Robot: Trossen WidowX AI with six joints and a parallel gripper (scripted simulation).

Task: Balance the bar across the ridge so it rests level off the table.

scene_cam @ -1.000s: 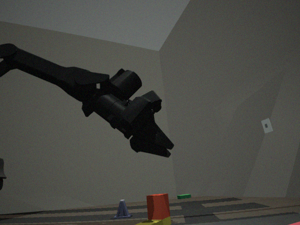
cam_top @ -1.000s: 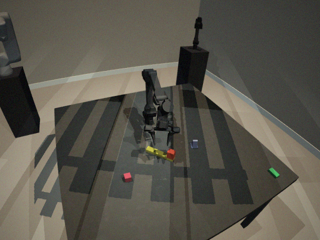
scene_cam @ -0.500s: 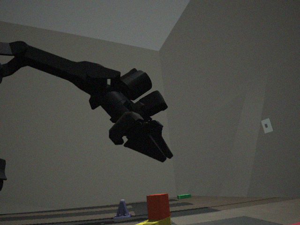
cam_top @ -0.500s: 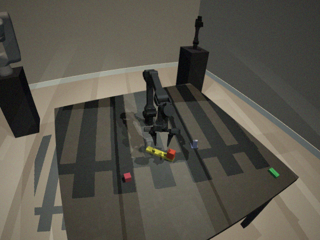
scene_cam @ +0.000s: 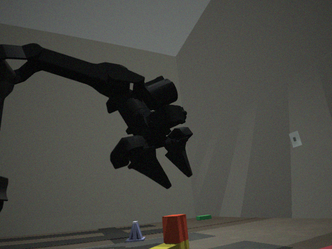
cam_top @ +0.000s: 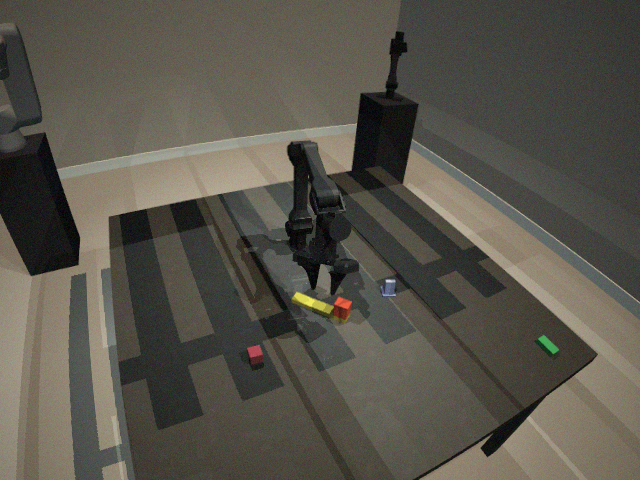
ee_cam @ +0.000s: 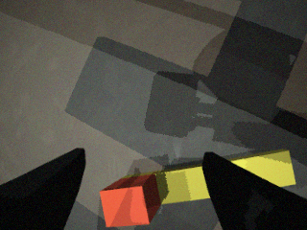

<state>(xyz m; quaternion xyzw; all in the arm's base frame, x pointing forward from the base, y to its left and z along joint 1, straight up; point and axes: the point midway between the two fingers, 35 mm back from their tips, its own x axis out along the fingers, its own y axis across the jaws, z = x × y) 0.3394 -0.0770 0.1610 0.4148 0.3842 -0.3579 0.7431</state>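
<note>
While your gripper (cam_top: 326,283) hangs above the table (cam_top: 413,392) with its jaws spread wide and nothing between them, the yellow bar (cam_top: 313,303) lies flat on the surface just below and a little in front of the fingertips. You can see in the wrist view that the bar (ee_cam: 225,177) runs across the gap between the two fingers, with one finger covering part of its length. An orange-red block (cam_top: 342,306) sits on one end of the bar, below and slightly to one side of the gripper; in the side view it (scene_cam: 175,228) stands upright on the yellow end (scene_cam: 174,245), well under the tips.

Your ridge (cam_top: 388,287), a small blue-grey wedge, stands on the table beside the gripper, apart from the bar. In the side view it (scene_cam: 135,231) rises to a narrow top, to the left of the block.

A small red cube (cam_top: 254,354) sits further out in front of the gripper, and a green block (cam_top: 547,344) lies well away near the table's far corner.
</note>
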